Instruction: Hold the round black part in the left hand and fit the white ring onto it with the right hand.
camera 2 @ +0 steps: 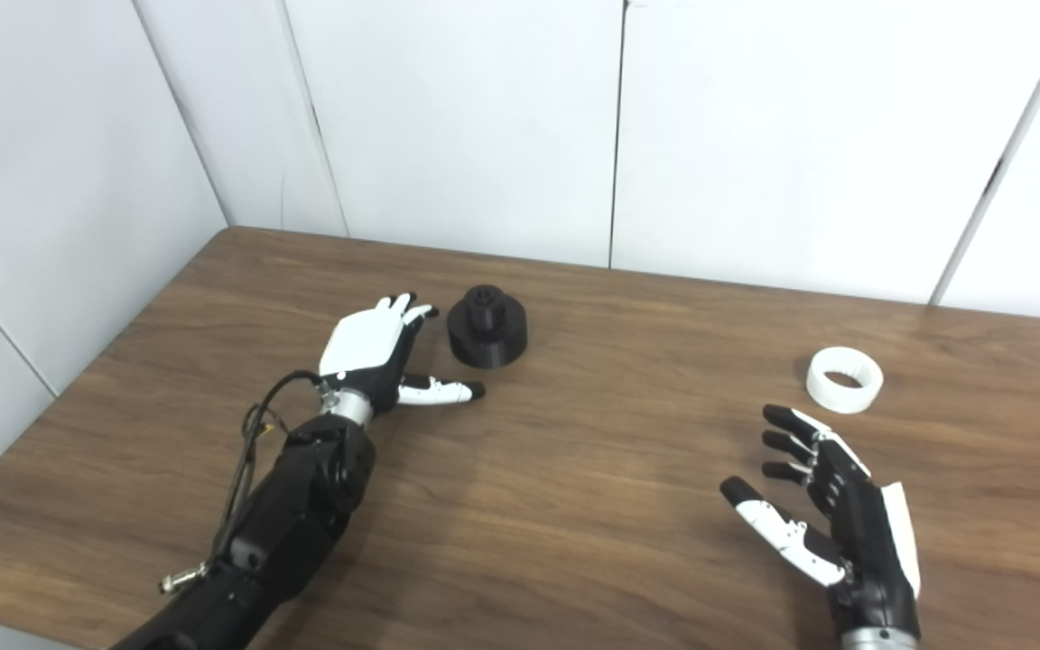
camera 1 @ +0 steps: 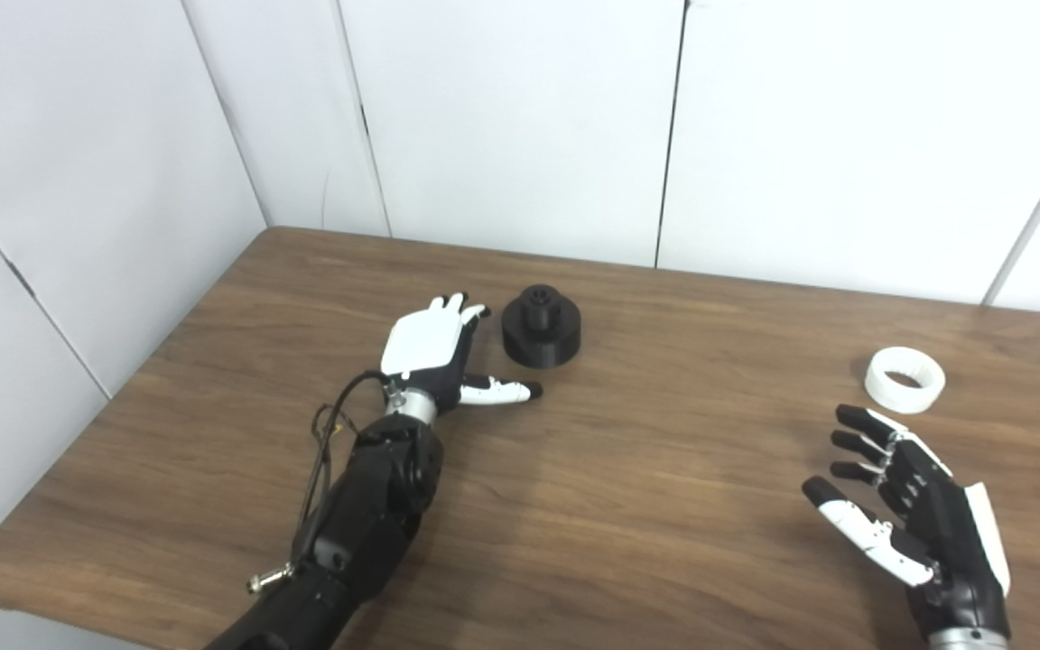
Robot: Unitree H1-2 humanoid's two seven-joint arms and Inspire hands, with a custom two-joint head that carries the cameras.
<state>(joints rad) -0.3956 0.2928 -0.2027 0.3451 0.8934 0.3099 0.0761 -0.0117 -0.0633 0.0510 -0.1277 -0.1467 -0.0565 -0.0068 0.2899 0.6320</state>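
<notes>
A round black part (camera 1: 541, 327) with a smaller raised hub on top stands on the wooden table, left of centre. Just to its left is my left hand (camera 1: 434, 354), open, fingers stretched toward the part and thumb pointing right below it, not touching it. The white ring (camera 1: 905, 379) lies flat on the table at the right. A short way in front of the ring my right hand (camera 1: 908, 501) hovers open, fingers half curled and pointing left, nothing held.
The wooden table (camera 1: 646, 487) runs to white wall panels at the back. Its left edge and front left corner show. A cable loops along my left forearm (camera 1: 330, 451).
</notes>
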